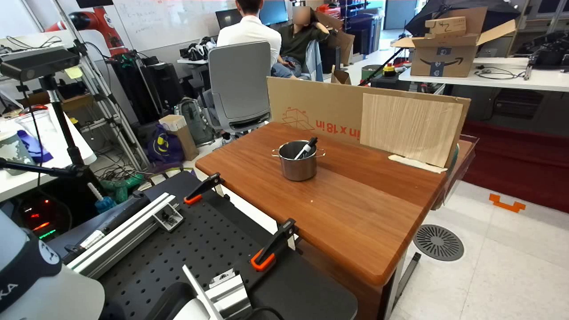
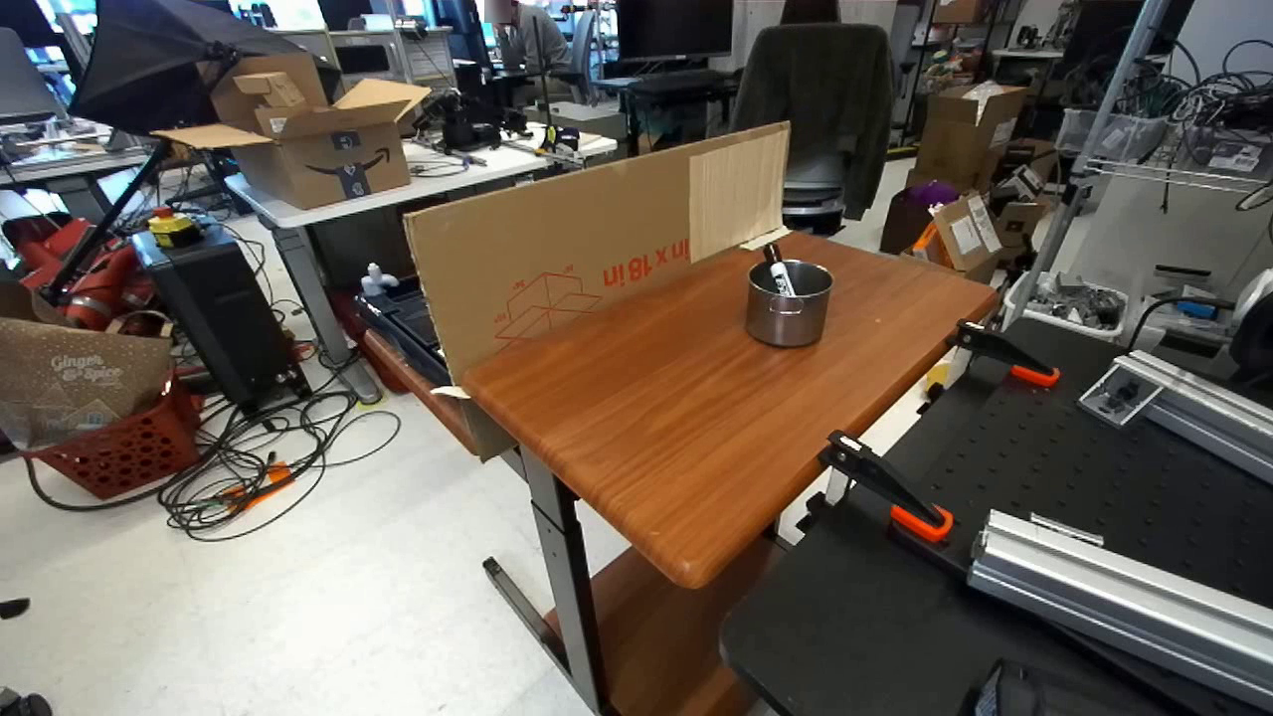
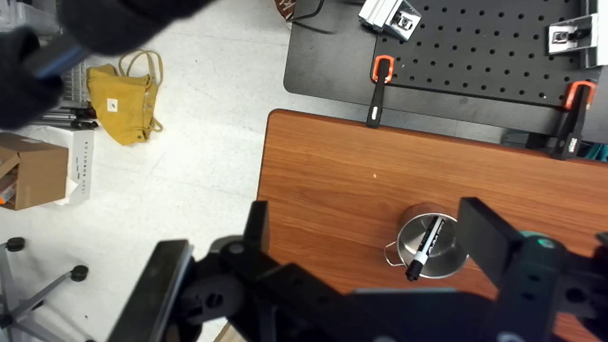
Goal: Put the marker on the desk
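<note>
Tabletop point(image 1: 351, 209), reddish-brown wood grain, rounded corners: taken as the task's destination; shown in all three views.

Cardboard panel point(image 2: 557, 259), printed red: stood on edge along one long side.

Jaws, Robotiq, shown in the wrist view: stood wide apart, released, grasping nothing.

Two-handled metal pot point(image 1: 298, 171): stood upright on the tabletop, near the panel but apart.

Marker point(image 3: 429, 241), dry-erase by appearance, white and black: leaned inside the pot, lower end within, upper end across the rim toward the panel; not yet laid on the tabletop. Judged light, stiff, smooth and hardly fragile; likely to twist against the metal, or to roll when set flat.

Black cap point(image 3: 414, 271): projected above the rim. Judged best for taking hold, there or on the barrel just beneath, to be pinched across the width with modest force and drawn up along the slant.
</note>
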`<state>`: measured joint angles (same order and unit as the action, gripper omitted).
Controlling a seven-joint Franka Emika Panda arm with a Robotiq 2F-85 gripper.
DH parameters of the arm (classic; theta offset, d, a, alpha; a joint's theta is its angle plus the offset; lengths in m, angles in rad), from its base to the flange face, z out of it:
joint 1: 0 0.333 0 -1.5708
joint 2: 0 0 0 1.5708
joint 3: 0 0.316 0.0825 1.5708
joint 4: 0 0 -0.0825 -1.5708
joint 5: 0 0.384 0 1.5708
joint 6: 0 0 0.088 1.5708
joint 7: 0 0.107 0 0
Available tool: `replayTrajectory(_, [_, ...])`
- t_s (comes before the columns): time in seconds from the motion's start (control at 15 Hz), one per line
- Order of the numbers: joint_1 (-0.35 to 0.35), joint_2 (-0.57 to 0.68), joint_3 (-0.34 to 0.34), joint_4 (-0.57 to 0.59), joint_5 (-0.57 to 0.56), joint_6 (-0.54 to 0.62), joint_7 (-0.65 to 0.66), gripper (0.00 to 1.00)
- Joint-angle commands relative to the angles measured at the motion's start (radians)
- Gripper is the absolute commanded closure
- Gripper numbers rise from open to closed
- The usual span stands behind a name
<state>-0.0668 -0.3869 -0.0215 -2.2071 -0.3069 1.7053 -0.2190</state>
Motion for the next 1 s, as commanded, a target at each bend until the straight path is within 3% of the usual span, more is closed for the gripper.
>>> replayTrajectory(0.0, [0.017,0.001,-0.014,0.003,-0.004,-0.004,0.004,0.0])
replayTrajectory(0.53, [0.017,0.001,-0.014,0.003,-0.004,-0.004,0.004,0.0])
replayTrajectory(0.93, [0.041,0.048,-0.01,-0.048,0.046,0.082,0.051,0.0])
